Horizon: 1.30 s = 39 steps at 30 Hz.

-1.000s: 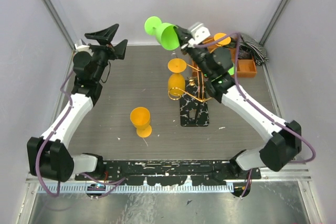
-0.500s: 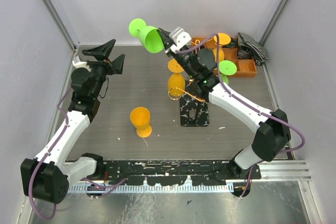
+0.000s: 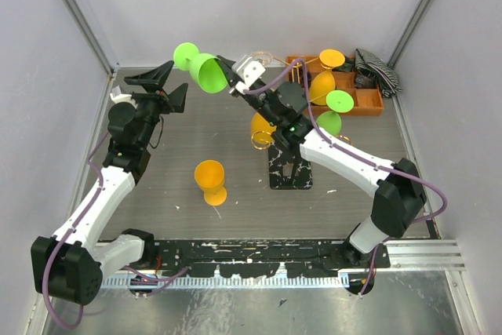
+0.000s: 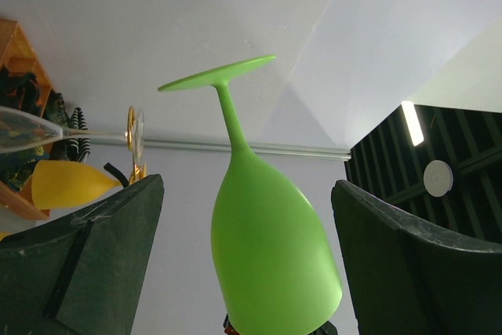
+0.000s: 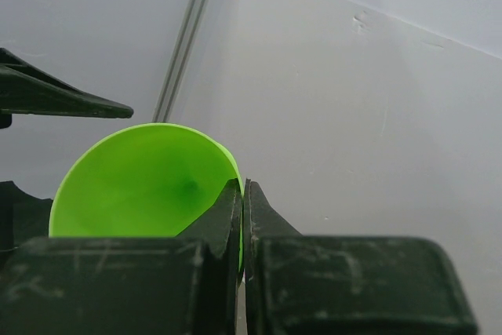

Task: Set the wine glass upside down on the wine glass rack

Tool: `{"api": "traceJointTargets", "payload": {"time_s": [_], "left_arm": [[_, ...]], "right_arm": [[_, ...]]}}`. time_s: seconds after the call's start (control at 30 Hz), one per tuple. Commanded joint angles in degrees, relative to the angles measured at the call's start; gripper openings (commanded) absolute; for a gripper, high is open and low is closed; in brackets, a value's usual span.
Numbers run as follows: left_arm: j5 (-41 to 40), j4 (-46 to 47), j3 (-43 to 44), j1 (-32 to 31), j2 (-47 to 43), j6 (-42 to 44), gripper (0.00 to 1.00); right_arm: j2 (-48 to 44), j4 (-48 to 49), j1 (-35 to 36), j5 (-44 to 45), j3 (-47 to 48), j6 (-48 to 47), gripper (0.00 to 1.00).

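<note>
Right end effector [image 3: 230, 78] pressed onto rim of green wine glass [image 3: 205, 71], aloft near tabletop [image 3: 180, 147] far edge. Left end effector [image 3: 165, 86] spread wide near glass, not touching.

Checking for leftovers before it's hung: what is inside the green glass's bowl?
The green glass looks bare inside, plain green down to its bottom. One finger of the right gripper sits inside the rim. The bowl's lower part is hidden by that gripper.
</note>
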Motion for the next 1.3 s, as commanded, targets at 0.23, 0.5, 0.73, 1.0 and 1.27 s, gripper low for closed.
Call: {"api": "traceJointTargets", "payload": {"time_s": [0.23, 0.5, 0.73, 1.0, 1.27], "left_arm": [[-0.3, 0.8, -0.8, -0.6, 0.4, -1.1, 0.92], [-0.4, 2.1, -0.8, -0.6, 1.8, -1.7, 0.85], [-0.4, 4.3, -0.4, -0.7, 3.3, -1.9, 0.76], [-0.2, 6.4, -0.7, -0.7, 5.3, -2.7, 0.64], [0.0, 10.1, -0.2, -0.7, 8.0, -3.5, 0.57]], "right_arm": [[0.4, 6.3, 3.4, -0.6, 1.2, 1.0, 0.01], [1.3, 6.0, 4.5, -1.0, 0.9, 1.1, 0.01], [1.6, 5.7, 4.7, -0.1, 0.9, 0.7, 0.01], [1.5, 5.0, 4.8, -0.9, 0.3, 0.5, 0.01], [0.5, 3.8, 4.8, -0.4, -0.7, -1.0, 0.01]]}}
